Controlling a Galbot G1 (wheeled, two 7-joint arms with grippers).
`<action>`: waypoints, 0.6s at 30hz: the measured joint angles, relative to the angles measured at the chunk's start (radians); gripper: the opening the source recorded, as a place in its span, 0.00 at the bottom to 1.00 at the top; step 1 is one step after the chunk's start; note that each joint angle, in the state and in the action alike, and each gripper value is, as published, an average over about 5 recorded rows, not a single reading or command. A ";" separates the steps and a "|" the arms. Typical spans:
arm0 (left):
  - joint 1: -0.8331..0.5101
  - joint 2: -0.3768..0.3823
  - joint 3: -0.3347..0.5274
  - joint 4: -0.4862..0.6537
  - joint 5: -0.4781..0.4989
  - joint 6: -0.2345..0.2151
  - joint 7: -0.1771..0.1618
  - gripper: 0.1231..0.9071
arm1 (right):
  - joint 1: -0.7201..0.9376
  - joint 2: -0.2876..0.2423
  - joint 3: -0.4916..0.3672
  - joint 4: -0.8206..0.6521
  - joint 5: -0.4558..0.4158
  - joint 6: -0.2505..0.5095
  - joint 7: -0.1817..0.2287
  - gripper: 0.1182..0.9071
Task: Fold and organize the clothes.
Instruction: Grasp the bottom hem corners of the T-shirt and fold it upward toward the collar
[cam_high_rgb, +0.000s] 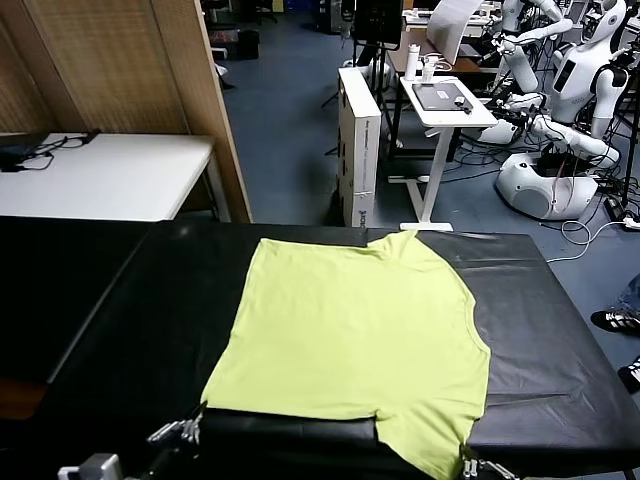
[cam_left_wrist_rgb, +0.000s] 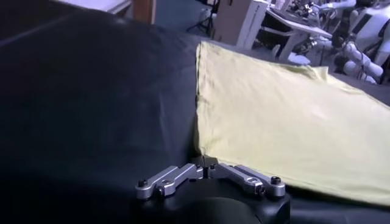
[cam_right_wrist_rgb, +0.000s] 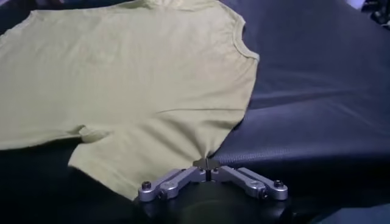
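Lying flat on the black table cover (cam_high_rgb: 560, 330), the lime T-shirt (cam_high_rgb: 350, 340) is spread open, its near edge at the table's front edge and one sleeve (cam_high_rgb: 430, 440) hanging toward the robot. Judged from this layout, the garment is positioned for a first fold, with both near corners within reach.

The left gripper (cam_left_wrist_rgb: 207, 172) sits at the shirt's near left corner, jaws closed with tips meeting at the fabric edge; the right gripper (cam_right_wrist_rgb: 208, 164) is likewise closed at the edge beside the sleeve. Each appears to pinch cloth, though the amount of fabric between the tips is too small to confirm.

In the head view both grippers show near the lower border, their tips at the shirt's edge. The shirt's neck opening cannot be made out clearly. A white side table (cam_high_rgb: 110, 175) and idle robots (cam_high_rgb: 570, 90) stand beyond.
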 joint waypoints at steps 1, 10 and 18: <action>-0.005 -0.004 0.003 0.001 -0.001 0.000 0.001 0.03 | 0.015 -0.005 0.004 -0.004 0.006 0.004 -0.003 0.03; -0.127 -0.037 0.018 0.036 -0.029 0.023 -0.005 0.03 | 0.196 -0.058 0.011 -0.063 0.054 0.025 -0.016 0.03; -0.261 -0.040 0.042 0.104 -0.039 0.034 -0.019 0.03 | 0.360 -0.125 -0.019 -0.186 0.091 0.046 -0.024 0.03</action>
